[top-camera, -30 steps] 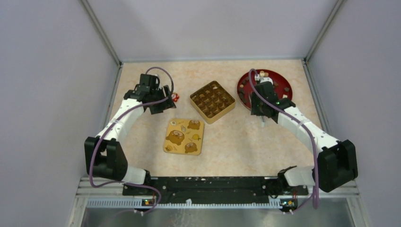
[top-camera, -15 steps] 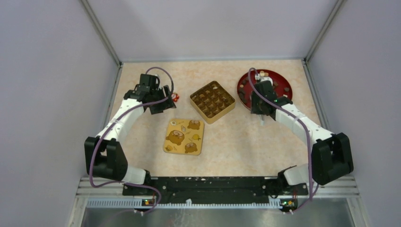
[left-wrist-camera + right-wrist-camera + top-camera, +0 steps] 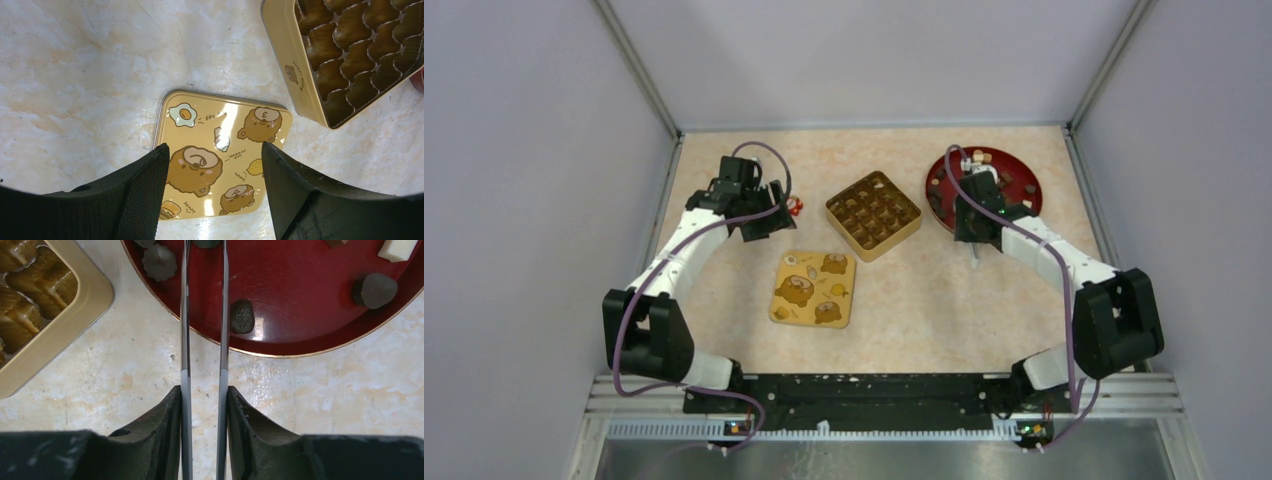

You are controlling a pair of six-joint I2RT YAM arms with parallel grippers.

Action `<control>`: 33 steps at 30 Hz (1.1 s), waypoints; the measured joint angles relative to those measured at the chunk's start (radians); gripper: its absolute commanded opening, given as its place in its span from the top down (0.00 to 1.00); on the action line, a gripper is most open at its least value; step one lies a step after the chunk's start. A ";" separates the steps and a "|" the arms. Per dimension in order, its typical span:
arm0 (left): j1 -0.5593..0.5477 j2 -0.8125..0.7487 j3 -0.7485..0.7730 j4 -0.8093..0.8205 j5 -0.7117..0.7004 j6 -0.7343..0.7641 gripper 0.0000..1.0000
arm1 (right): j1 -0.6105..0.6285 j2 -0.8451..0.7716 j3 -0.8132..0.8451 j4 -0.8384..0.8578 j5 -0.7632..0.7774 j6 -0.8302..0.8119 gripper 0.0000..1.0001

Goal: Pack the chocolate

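The chocolate lies as small lumps on a round red plate [image 3: 300, 315]: dark ones [image 3: 242, 316] [image 3: 159, 261] [image 3: 378, 290] and a few cream-white ones [image 3: 397, 248]. My right gripper [image 3: 204, 390] is shut on a pair of metal tongs [image 3: 223, 315], whose two blades reach over the plate's near-left rim. A dark lump [image 3: 207, 242] shows between the blades at the frame's top edge; I cannot tell if it is gripped. My left gripper [image 3: 215, 150] hangs open and empty above the yellow lid [image 3: 225, 150]. From above, the right gripper [image 3: 976, 215] sits at the plate [image 3: 1022, 168].
The gold box [image 3: 873, 214] with its grid of brown paper cups stands mid-table, its rim [image 3: 75, 315] just left of the tongs. The square bear-print lid [image 3: 813, 288] lies in front of it. A small red-and-white sweet [image 3: 795, 207] sits beside the left gripper [image 3: 759, 222].
The right arm's elbow has swung inward and its gripper has edged slightly left at the plate's edge. The left arm has not moved.
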 measured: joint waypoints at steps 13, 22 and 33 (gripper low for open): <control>0.000 0.000 0.000 0.000 0.000 0.000 0.27 | 0.000 -0.088 0.015 -0.057 0.000 0.000 0.85; 0.000 0.000 0.000 0.000 -0.001 0.000 0.27 | 0.086 -0.123 0.133 -0.079 -0.030 0.001 0.85; 0.000 0.000 -0.008 0.000 -0.003 0.000 0.27 | 0.217 0.074 0.264 -0.032 -0.076 0.000 0.85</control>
